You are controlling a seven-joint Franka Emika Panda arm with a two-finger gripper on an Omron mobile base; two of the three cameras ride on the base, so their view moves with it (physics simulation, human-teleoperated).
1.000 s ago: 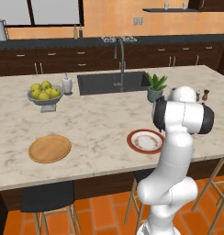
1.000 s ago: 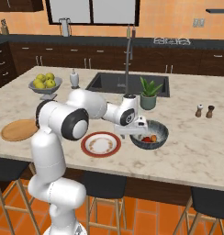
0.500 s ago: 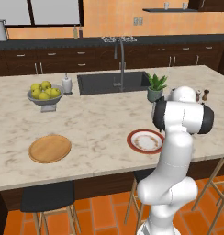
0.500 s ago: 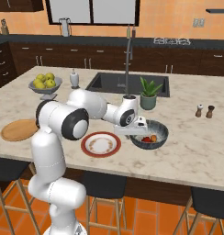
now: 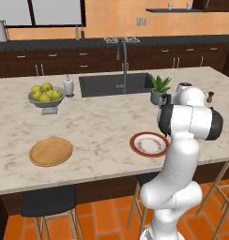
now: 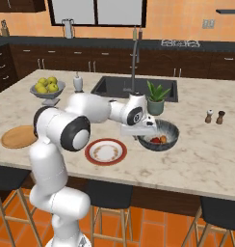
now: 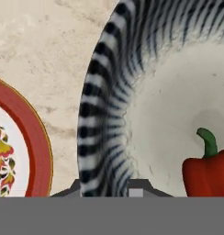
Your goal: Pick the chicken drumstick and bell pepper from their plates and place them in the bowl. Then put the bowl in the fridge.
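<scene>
At nine o'clock the cream plate [image 7: 22, 151] is sitting bare; the gripper [image 7: 109, 190] is pinching the bowl [image 7: 104, 105] rim, bell pepper [image 7: 210, 172] lying inside at four o'clock. Next, I'd judge: carrying it level, heading fridgeward.

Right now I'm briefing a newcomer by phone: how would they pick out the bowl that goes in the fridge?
Just above the marble island, right of the sink and in front of the potted plant, the gripper holds the dark striped bowl. Unlike the pedestal fruit bowl, it holds a red bell pepper.
</scene>
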